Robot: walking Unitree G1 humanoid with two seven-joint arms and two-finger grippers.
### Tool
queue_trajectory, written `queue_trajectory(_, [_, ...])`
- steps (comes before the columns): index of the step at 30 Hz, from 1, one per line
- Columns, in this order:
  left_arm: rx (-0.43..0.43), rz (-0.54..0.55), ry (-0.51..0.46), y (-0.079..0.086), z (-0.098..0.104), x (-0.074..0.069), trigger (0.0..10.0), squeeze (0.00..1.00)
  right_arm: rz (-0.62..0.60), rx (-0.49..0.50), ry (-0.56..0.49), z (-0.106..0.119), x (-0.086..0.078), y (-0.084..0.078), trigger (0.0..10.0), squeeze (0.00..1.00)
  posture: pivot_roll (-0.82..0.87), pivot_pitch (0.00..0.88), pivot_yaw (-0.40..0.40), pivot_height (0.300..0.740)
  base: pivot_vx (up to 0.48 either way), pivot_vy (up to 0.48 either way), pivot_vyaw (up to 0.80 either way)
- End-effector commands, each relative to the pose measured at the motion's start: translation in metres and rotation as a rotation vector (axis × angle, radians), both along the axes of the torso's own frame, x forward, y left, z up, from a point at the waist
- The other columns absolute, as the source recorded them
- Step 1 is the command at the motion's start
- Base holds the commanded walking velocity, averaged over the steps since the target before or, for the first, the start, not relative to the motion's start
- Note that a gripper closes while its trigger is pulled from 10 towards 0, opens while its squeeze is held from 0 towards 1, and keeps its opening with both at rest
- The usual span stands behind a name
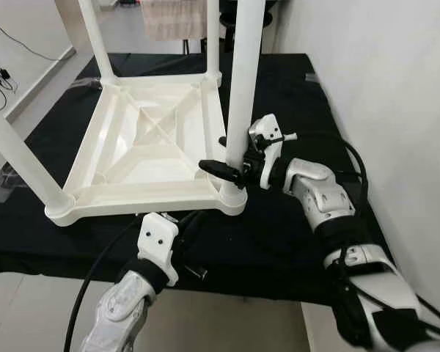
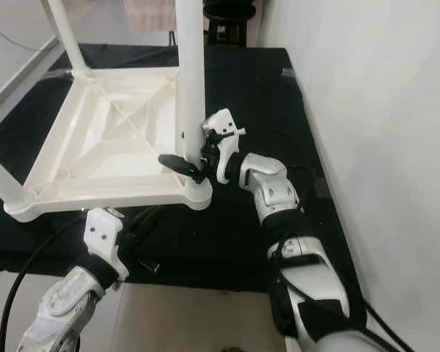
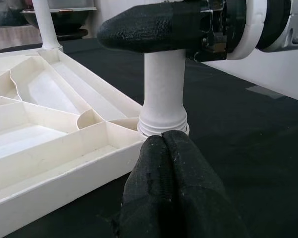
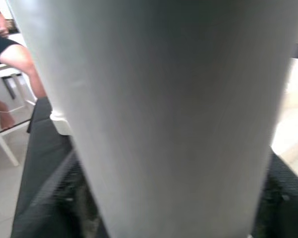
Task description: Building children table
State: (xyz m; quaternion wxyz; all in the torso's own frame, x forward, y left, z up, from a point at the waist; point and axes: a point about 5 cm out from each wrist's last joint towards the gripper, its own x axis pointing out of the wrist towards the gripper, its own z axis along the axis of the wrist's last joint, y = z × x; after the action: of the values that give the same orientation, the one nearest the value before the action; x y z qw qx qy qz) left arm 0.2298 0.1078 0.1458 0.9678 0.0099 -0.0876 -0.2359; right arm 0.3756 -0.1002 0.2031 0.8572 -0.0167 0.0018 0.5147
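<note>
Right wrist view looked straight onto the round white plastic table leg, with the right gripper's black fingers dark on either side of it; from the head camera, the right gripper pinched that leg low down, just above its socket at the near right corner of the upturned white plastic table top. The leg stood upright in that corner. The silver right arm reached in from the near right. The left gripper, fingers pressed together and holding nothing, sat just in front of the near edge of the table top, pointing toward the same corner; its wrist view showed its closed black fingertips close before the ribbed base of the leg. The table top lay underside up on a black cloth covering a low platform, with other white legs rising from its far and left corners. A person's bare leg appeared beyond the cloth.
</note>
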Motion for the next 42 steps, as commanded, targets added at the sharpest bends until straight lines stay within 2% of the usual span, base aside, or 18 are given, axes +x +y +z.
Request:
queue_trajectory(1, [0.005,0.0,0.018,0.0,-0.005,-0.001,10.0,0.0,0.053,0.008,0.012,-0.002,-0.001,0.009,0.0,0.0,0.11,0.106,-0.023,0.74,0.0,0.0,0.0])
queue_trajectory(10, [0.003,-0.001,0.018,-0.001,-0.004,-0.002,10.0,0.0,0.064,0.004,0.006,-0.005,0.0,0.001,0.0,0.0,0.1,0.111,-0.026,0.74,0.0,0.0,0.0])
queue_trajectory(15, [0.001,0.002,0.017,0.0,-0.004,-0.002,10.0,0.0,-0.1,-0.019,-0.018,-0.014,0.002,-0.015,0.0,0.0,0.09,0.118,-0.029,0.74,0.0,0.0,0.0])
queue_trajectory(18, [0.001,0.003,0.017,0.001,-0.004,-0.002,10.0,0.0,-0.376,-0.016,0.014,-0.034,0.001,-0.024,0.0,0.0,0.08,0.12,-0.024,0.74,0.0,0.0,0.0])
queue_trajectory(19, [0.001,0.003,0.017,0.001,-0.004,-0.002,10.0,0.0,-0.376,-0.016,0.014,-0.034,0.001,-0.024,0.0,0.0,0.08,0.12,-0.024,0.74,0.0,0.0,0.0])
queue_trajectory(20, [0.001,0.003,0.017,0.002,-0.003,-0.002,10.0,0.0,-0.458,-0.016,0.021,-0.038,0.0,-0.026,0.0,0.0,0.08,0.121,-0.023,0.74,0.0,0.0,0.0])
queue_trajectory(21, [0.001,0.003,0.017,0.002,-0.003,-0.002,10.0,0.0,-0.7,0.024,-0.001,-0.04,0.0,-0.033,0.0,0.0,0.08,0.127,-0.016,0.74,0.0,0.0,0.0])
queue_trajectory(22, [0.002,0.002,0.017,0.003,-0.003,-0.002,10.0,0.0,-0.877,0.054,-0.013,-0.042,-0.003,-0.041,0.0,0.0,0.08,0.127,-0.016,0.74,0.0,0.0,0.0])
queue_trajectory(25, [0.005,0.001,0.019,0.005,-0.003,-0.001,10.0,0.0,-0.739,0.041,0.007,-0.055,-0.029,-0.012,0.0,0.0,0.08,0.124,0.002,0.74,0.0,0.0,0.0])
queue_trajectory(32, [0.006,0.003,0.021,0.005,-0.003,-0.001,10.0,0.0,-0.771,0.046,0.02,-0.055,-0.021,-0.018,0.0,0.0,0.09,0.127,-0.005,0.74,0.0,0.0,0.0])
queue_trajectory(33, [0.007,0.006,0.021,0.005,-0.003,-0.001,10.0,0.0,-0.776,0.053,0.008,-0.049,-0.016,-0.018,6.7,0.0,0.09,0.127,-0.005,0.74,0.0,0.0,0.0])
queue_trajectory(35, [0.008,0.008,0.02,0.006,-0.003,-0.001,10.0,0.0,-0.786,0.058,-0.001,-0.044,-0.013,-0.018,6.7,0.0,0.09,0.127,-0.005,0.74,0.0,0.0,0.0])
queue_trajectory(36, [0.009,0.009,0.02,0.006,-0.003,-0.001,10.0,0.0,-0.764,0.076,-0.002,-0.04,-0.011,-0.016,10.0,0.0,0.09,0.126,-0.005,0.74,0.0,0.0,0.0])
queue_trajectory(37, [0.009,0.006,0.021,0.006,-0.003,-0.001,10.0,0.0,-0.734,0.091,-0.013,-0.034,-0.011,-0.011,10.0,0.95,0.1,0.126,-0.005,0.74,0.0,0.0,0.0])
queue_trajectory(39, [0.009,0.004,0.022,0.005,-0.003,-0.001,10.0,0.0,-0.712,0.101,-0.02,-0.03,-0.012,-0.008,10.0,0.95,0.1,0.126,-0.005,0.74,0.0,0.0,0.0])
queue_trajectory(40, [0.009,0.002,0.022,0.005,-0.003,-0.001,10.0,0.0,-0.648,0.118,-0.023,-0.025,-0.012,-0.002,10.0,1.0,0.09,0.123,-0.005,0.74,0.0,0.0,0.0])
queue_trajectory(41, [0.009,0.002,0.022,0.005,-0.003,-0.001,10.0,0.0,-0.648,0.118,-0.023,-0.025,-0.012,-0.002,10.0,1.0,0.09,0.123,-0.005,0.74,0.0,0.0,0.0])
queue_trajectory(42, [0.009,0.001,0.022,0.004,-0.003,-0.001,10.0,0.0,-0.562,0.134,-0.033,-0.018,-0.012,0.003,10.0,1.0,0.1,0.122,-0.006,0.74,0.0,0.0,0.0])
